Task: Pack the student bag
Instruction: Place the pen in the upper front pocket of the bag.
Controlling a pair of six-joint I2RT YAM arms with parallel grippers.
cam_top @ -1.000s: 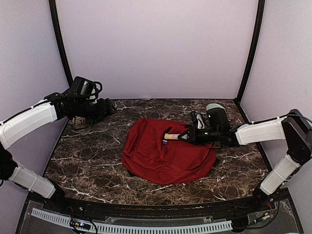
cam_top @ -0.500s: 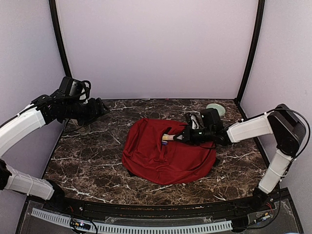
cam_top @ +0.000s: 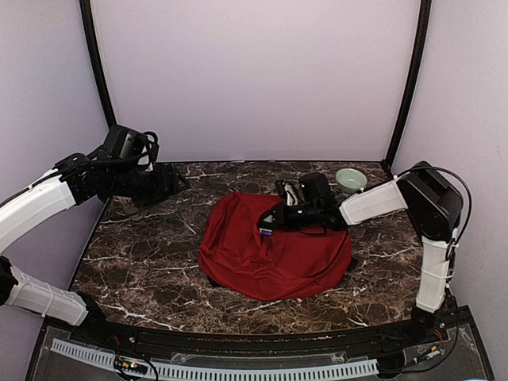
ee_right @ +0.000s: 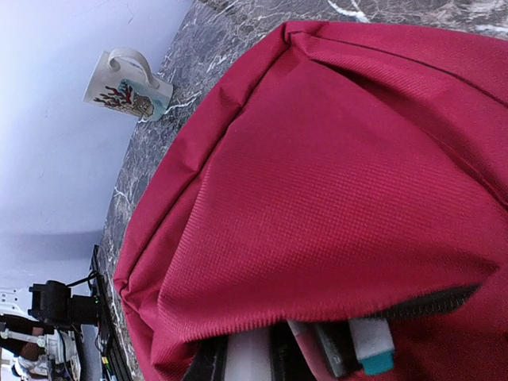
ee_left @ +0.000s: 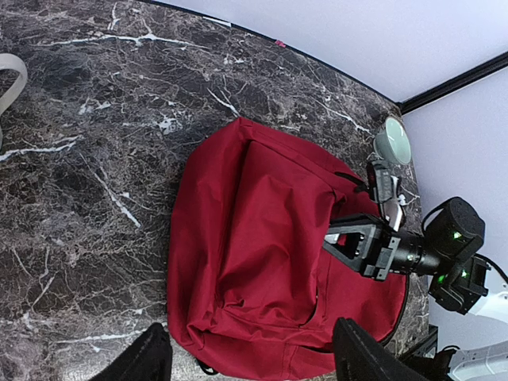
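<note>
Dark marble veined in white is being used as the tabletop [cam_top: 143, 262], and it is being enclosed by pale lilac walls. The student bag [cam_top: 274, 254], red and soft, is being shown lying flat near the middle of this surface, slightly toward the right side. Its opening is being entered from the right by the right gripper [cam_top: 268, 227], whose jaws are being held nearly together on a small bundle of pens [ee_right: 369, 343]. In the right wrist view the pens are being seen tucked under the edge of the red flap, one of them being tipped with a teal cap. The right arm is being stretched low across the table toward the bag.

The left gripper [cam_top: 178, 181] is being held in the air above the back left part of the table, well apart from the bag. Its fingers [ee_left: 155, 357] are being spread wide, with nothing gripped between them.

A pale green bowl [cam_top: 349, 179] is being shown at the back right corner, near the bag but not touching it. A small black-and-white part of the right gripper is being seen just beside the bag's back edge. A white mug [ee_right: 127, 83] with a coral pattern is being shown by the left wall, well apart from the bag.
</note>
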